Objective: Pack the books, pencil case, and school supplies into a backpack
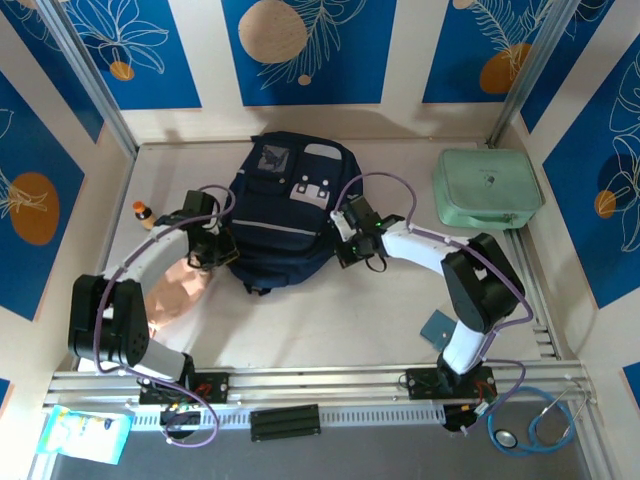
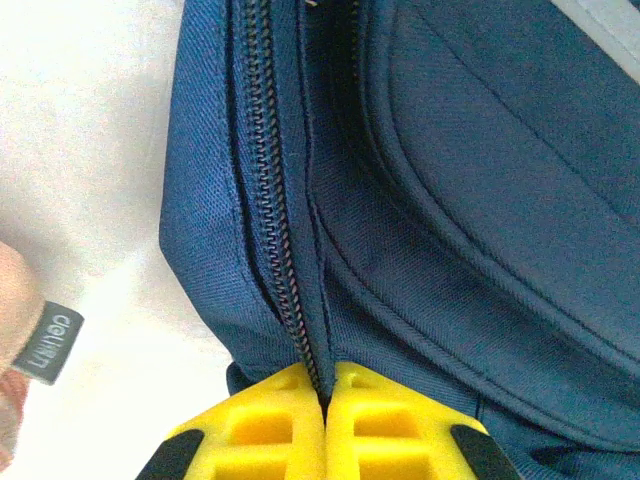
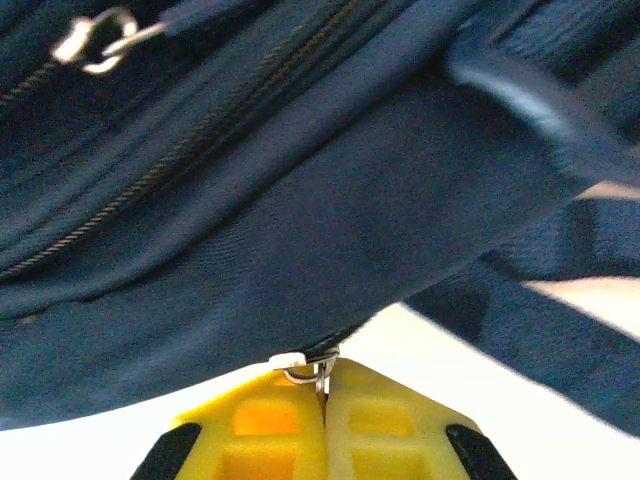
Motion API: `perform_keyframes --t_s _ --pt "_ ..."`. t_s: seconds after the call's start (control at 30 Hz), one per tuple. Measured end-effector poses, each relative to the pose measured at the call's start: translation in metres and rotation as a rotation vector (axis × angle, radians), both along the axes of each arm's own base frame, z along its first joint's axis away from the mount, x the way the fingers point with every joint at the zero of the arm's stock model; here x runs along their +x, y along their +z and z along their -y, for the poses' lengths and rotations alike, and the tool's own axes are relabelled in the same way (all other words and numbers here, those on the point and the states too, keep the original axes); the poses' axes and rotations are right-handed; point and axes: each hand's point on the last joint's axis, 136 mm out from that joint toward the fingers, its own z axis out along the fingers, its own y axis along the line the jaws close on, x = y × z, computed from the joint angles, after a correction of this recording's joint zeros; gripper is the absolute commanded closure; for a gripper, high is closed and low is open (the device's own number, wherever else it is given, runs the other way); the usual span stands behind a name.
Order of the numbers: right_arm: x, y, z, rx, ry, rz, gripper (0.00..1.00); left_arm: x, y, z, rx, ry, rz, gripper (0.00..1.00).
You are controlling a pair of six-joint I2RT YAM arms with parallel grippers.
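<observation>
**One backpack, two hands clamped on its edges**

A single navy-blue backpack [image 1: 285, 215] lies front pocket up in the middle of the surface [image 1: 330, 320]. One arm reaches in from each side.

The left hand [image 1: 213, 250] is at the bag's left lower edge. In the left wrist view its yellow pads [image 2: 265, 420] are pressed together, pinching the backpack fabric where one zipper track [image 2: 278, 230] runs down between them.

The right hand [image 1: 352, 245] is at the bag's right edge. Its pads [image 3: 380, 420] are closed on one metal zipper pull [image 3: 305, 368]. A second metal pull [image 3: 95, 35] hangs free higher on the bag.

Beside the left arm lies one peach pouch [image 1: 180, 290] with a grey "deli" tag [image 2: 47, 342], just beside the bag. One teal-blue booklet [image 1: 437, 326] lies flat near the right arm's base, well apart from the bag.

Also on the surface are one mint-green case [image 1: 487, 187] at the far right and one orange-capped bottle [image 1: 142, 213] at the left. One stethoscope [image 1: 530, 425] lies past the front rail.
</observation>
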Motion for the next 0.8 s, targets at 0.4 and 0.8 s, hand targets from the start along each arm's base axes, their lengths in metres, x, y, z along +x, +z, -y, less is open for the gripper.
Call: perform_keyframes --t_s 0.4,0.8 --pt "0.051 0.012 0.03 0.024 -0.113 0.01 0.87 -0.001 0.009 0.002 0.031 -0.136 0.018 1.0" --pt "0.055 0.005 0.049 -0.058 -0.226 0.017 0.69 -0.008 0.011 0.027 -0.096 -0.182 0.03 1.0"
